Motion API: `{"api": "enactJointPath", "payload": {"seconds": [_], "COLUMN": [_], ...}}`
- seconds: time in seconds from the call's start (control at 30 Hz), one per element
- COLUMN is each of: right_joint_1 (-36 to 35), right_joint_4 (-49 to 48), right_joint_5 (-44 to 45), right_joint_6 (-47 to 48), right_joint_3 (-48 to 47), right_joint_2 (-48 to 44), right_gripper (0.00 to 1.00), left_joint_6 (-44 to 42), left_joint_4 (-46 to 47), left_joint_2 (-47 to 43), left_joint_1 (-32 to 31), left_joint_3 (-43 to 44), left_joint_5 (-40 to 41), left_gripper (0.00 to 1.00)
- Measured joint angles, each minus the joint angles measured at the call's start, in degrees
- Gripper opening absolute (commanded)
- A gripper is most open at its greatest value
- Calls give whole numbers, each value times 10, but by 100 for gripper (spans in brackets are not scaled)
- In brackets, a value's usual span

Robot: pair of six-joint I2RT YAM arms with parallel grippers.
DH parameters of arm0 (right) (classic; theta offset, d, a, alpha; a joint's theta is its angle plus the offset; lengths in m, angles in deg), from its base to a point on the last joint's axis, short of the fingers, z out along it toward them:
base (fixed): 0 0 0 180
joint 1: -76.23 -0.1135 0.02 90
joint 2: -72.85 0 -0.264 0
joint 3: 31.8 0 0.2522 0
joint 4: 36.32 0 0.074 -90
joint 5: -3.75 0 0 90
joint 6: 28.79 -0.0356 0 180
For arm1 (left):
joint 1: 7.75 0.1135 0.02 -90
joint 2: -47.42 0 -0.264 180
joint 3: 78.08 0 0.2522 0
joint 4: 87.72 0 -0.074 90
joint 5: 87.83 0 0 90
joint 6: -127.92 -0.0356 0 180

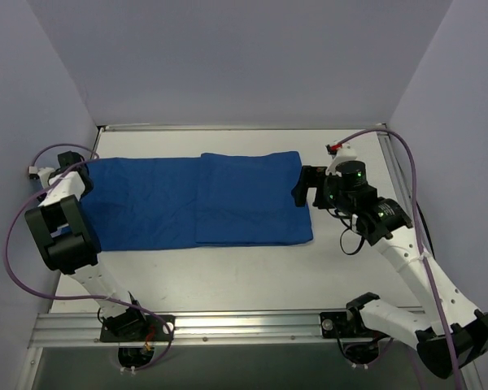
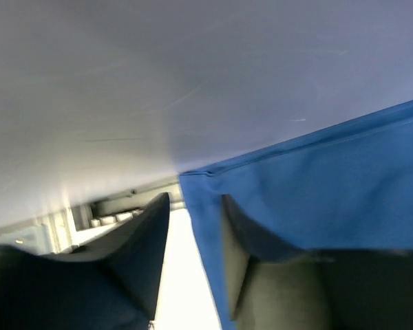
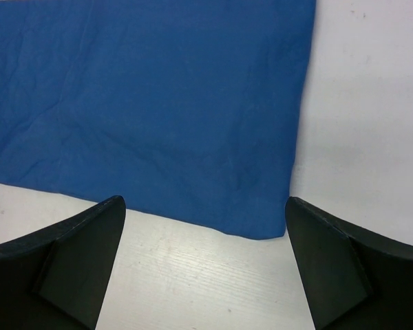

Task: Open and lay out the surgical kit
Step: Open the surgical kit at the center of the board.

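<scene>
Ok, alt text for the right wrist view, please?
A blue cloth lies flat on the white table, one corner just ahead of the wide-open right end effector, which holds nothing.

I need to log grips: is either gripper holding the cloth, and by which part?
Nothing is held. The left gripper is parted around the left edge of the blue cloth; the right gripper is open at its right edge.

Bright, even light; soft shadows; overhead view sharp; left wrist view blurred, fingers (image 2: pixel 138 254) dark silhouettes.
</scene>
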Motion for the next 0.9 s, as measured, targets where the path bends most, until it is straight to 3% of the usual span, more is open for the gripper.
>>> {"api": "enactJointPath", "payload": {"seconds": [0.2,0.3,0.33,0.5,0.63,0.77,0.9], "right_joint_1": [-77,-144,-164,-254,-318,-365,-396], "right_joint_4": [-38,-62,-70,-96,-119,-142,-158], "right_joint_5": [42,73,82,127,169,197,210], "right_joint_6": [-9,-8,-8,5,21,29,31], "right_joint_3": [7,6,6,-28,-91,-155,-199], "right_joint_2": [53,104,123,241,340,430,504], "right_gripper": [96,96,96,92,85,76,73], "left_joint_6": [25,32,33,38,40,40,37], "left_joint_4": [-17,-22,-23,-25,-27,-52,-67], "left_joint_2": [-41,-96,-118,-208,-263,-294,-336], "left_joint_1": [-6,-21,-30,-111,-174,-202,-216], "left_joint_3": [6,5,5,-14,-91,-152,-196], "left_joint_5": [-63,-111,-128,-194,-249,-281,-299], "left_gripper": [83,88,94,96,97,96,94]}}
